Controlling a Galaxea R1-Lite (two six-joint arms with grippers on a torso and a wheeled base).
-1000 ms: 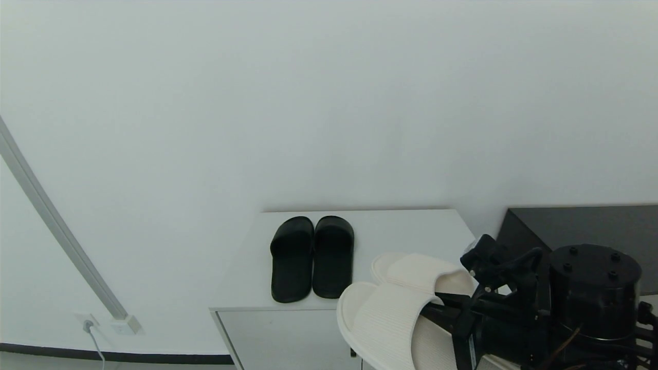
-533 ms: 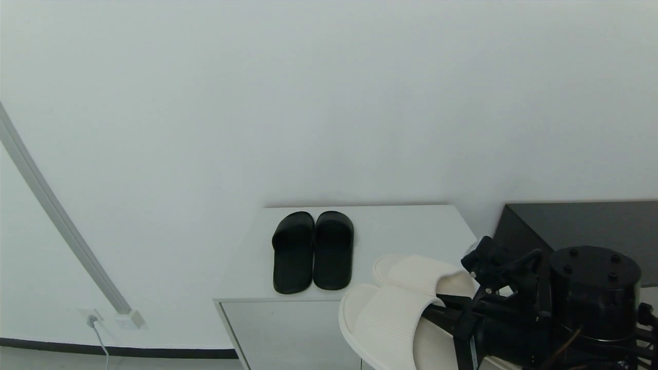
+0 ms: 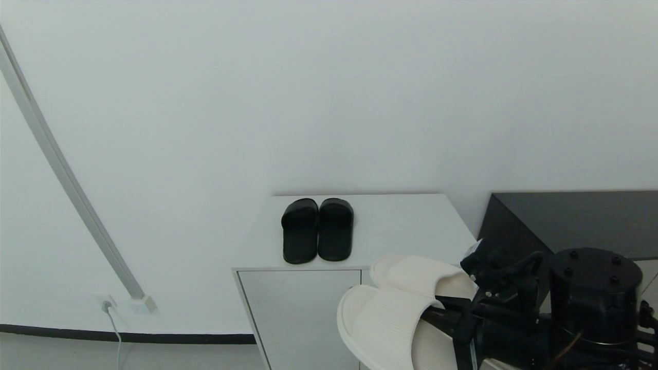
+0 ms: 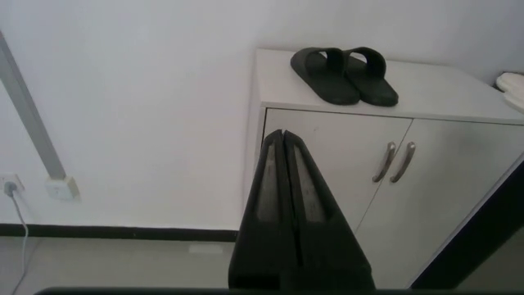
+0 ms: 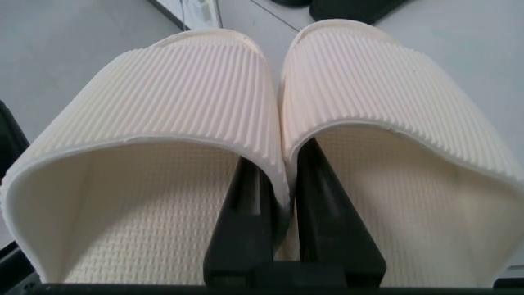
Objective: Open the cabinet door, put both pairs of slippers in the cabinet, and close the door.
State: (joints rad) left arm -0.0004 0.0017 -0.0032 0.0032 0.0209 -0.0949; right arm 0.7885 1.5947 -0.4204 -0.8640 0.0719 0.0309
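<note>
The whole head view has shifted over the last second. The cabinet point(image 3: 406, 226) sits higher and smaller in frame and more of its front shows, so we read this as the camera pulling back, not things moving. The black slippers point(image 3: 317, 229) keep their spot on the cabinet top, side by side near its left front edge.

The white slippers point(image 3: 396, 308) stay with the right gripper point(image 5: 288, 215), off the cabinet and near its right front corner. Its fingers pinch the two touching inner strap walls, one finger inside each slipper. The left gripper point(image 4: 283, 146) has its fingers pressed together and holds nothing. It hangs in front of the cabinet's left door, apart from it.

For the task, we judge that backing off makes room for the door swing. Both doors look closed, with the handles point(image 4: 395, 162) meeting at the middle, so opening is not yet done and no pair is inside.

On room to move, there is bare wall and floor left of the cabinet, with only a slanted wall rail point(image 3: 67, 180) and a socket point(image 3: 106, 304) well apart. On the right a dark table point(image 3: 565, 216) stands just beside the cabinet, so it is tight there. The held pair hangs in front of the right door, so we think that door would hit it if swung open.
</note>
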